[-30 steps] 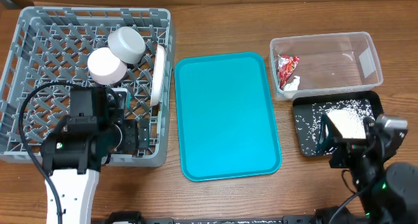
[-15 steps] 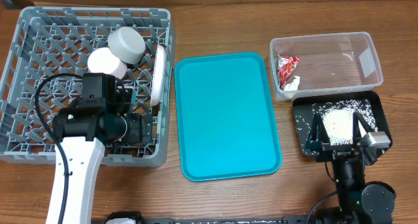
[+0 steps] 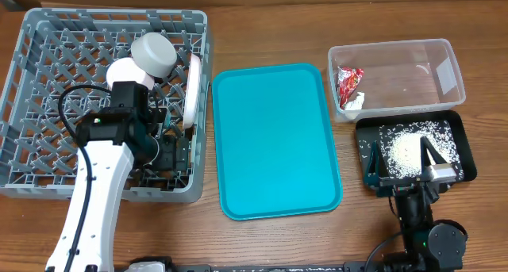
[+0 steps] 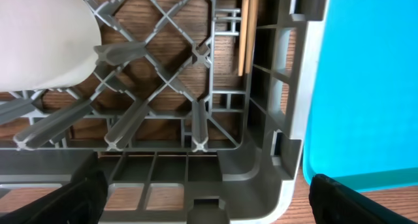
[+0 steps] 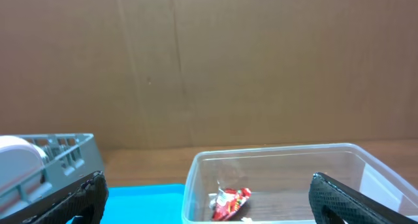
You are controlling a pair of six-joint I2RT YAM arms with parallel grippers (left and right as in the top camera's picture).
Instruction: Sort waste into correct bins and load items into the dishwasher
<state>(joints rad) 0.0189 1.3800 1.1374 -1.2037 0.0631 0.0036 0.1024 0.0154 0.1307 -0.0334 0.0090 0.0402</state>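
The grey dish rack (image 3: 48,34) holds a white bowl (image 3: 153,53), a pinkish-white bowl (image 3: 125,72) and a white plate (image 3: 191,88) standing on edge. My left gripper (image 3: 173,153) is open and empty, low over the rack's front right corner (image 4: 261,165). A rounded white dish (image 4: 39,41) lies on the lattice to its far left; I cannot tell which. My right gripper (image 3: 403,162) is open and empty at the front of the black tray (image 3: 464,141), which holds a heap of rice (image 3: 405,149). The red wrapper (image 3: 349,83) lies in the clear tub (image 3: 444,54), also seen in the right wrist view (image 5: 232,203).
The teal serving tray (image 3: 274,141) lies between the rack and the bins; its edge shows in the left wrist view (image 4: 366,87). A wooden chopstick (image 4: 247,31) stands by the rack's right wall. A brown wall rises behind the table in the right wrist view.
My left arm has come down over the rack. My right gripper has come down toward the rice heap on the black tray.
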